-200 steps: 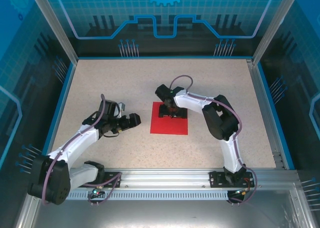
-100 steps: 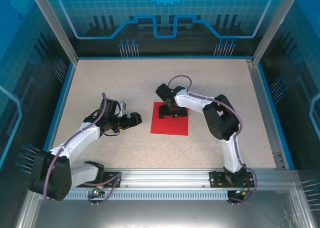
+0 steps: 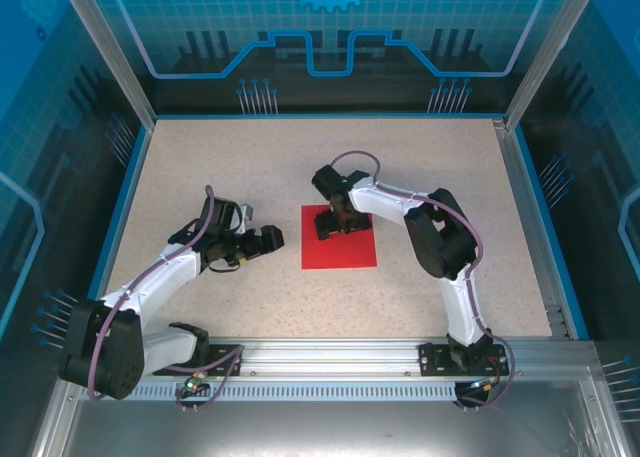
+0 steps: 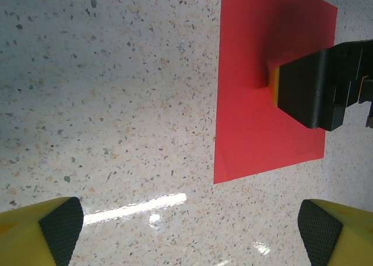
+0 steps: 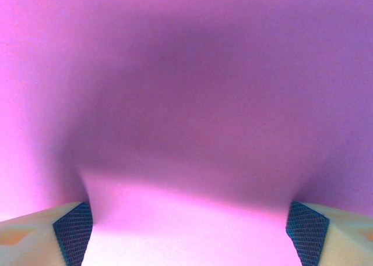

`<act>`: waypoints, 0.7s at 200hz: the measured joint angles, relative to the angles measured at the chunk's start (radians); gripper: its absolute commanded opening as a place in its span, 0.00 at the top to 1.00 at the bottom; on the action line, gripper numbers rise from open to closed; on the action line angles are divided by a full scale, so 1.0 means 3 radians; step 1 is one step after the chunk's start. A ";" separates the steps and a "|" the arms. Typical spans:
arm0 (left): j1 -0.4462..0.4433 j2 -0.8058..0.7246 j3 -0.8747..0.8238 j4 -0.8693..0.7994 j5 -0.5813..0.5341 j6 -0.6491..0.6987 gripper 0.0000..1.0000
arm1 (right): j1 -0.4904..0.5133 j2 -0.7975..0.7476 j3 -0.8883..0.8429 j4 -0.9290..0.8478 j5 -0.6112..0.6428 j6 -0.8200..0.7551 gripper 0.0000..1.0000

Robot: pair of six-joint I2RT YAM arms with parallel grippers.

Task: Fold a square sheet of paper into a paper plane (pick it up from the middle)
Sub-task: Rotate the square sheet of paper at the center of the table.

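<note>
Right gripper (image 3: 338, 223) jaws stand wide apart, both mesh-faced pads (image 5: 73, 234) planted on the middle of the thin, bright red square sheet of paper (image 3: 340, 255), which lies on the speckled beige tabletop (image 3: 230, 167) between the two arms. To raise a clean central ridge, the pads should close slowly and evenly under light downward pressure (too much and the sheet would likely skid or crease off-centre). Left gripper (image 3: 268, 239), jaws fully spread and empty, hovers near the sheet's left edge, well placed to steady it.
</note>
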 measured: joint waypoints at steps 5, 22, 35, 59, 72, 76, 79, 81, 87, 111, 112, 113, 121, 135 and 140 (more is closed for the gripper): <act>0.0000 0.0000 0.0000 0.0000 0.0000 0.0000 0.01 | -0.0001 0.0000 0.0003 0.0000 -0.0001 -0.0020 0.09; 0.0000 0.0000 0.0000 -0.0001 0.0000 0.0000 0.01 | -0.0008 0.0008 0.0031 -0.0014 0.0004 -0.0058 0.07; 0.0000 0.0000 0.0000 -0.0001 0.0000 0.0000 0.01 | -0.0009 0.0017 0.0053 -0.0019 0.0005 -0.0056 0.07; 0.0000 0.0000 0.0000 -0.0001 0.0000 0.0000 0.01 | -0.0008 0.0013 0.0058 -0.0032 0.0022 0.0000 0.05; 0.0000 0.0000 0.0000 -0.0001 0.0000 0.0000 0.01 | -0.0006 -0.0003 0.0058 -0.0043 0.0055 0.0058 0.05; 0.0000 0.0000 0.0000 -0.0001 0.0000 0.0000 0.01 | -0.0006 -0.0015 0.0060 -0.0056 0.0066 0.0089 0.05; 0.0000 0.0000 0.0000 0.0000 0.0000 0.0000 0.01 | -0.0006 -0.0023 0.0058 -0.0062 0.0070 0.0098 0.05; 0.0000 0.0000 0.0000 -0.0001 0.0000 0.0000 0.01 | -0.0006 -0.0033 0.0058 -0.0067 0.0074 0.0113 0.05; 0.0000 0.0005 0.0000 -0.0001 0.0000 0.0000 0.01 | -0.0005 -0.0057 0.0058 -0.0080 0.0085 0.0159 0.05; 0.0000 0.0051 0.0019 -0.0003 0.0001 0.0000 0.01 | 0.0004 -0.0207 0.0037 -0.0056 0.0103 0.0379 0.06; 0.0000 0.0052 0.0019 -0.0003 0.0001 0.0000 0.01 | 0.0006 -0.0217 0.0033 -0.0053 0.0103 0.0392 0.06; 0.0000 0.0053 0.0019 -0.0001 0.0001 0.0000 0.01 | 0.0008 -0.0224 0.0032 -0.0052 0.0103 0.0398 0.06; 0.0000 0.0065 0.0034 -0.0003 0.0003 0.0000 0.01 | 0.0019 -0.0276 0.0009 -0.0028 0.0103 0.0468 0.06; 0.0000 0.0080 0.0057 -0.0001 0.0018 0.0001 0.01 | 0.0055 -0.0308 0.0000 -0.0006 0.0104 0.0572 0.06; 0.0000 0.0081 0.0064 -0.0001 0.0024 0.0003 0.01 | 0.0069 -0.0306 0.0000 0.0003 0.0106 0.0601 0.06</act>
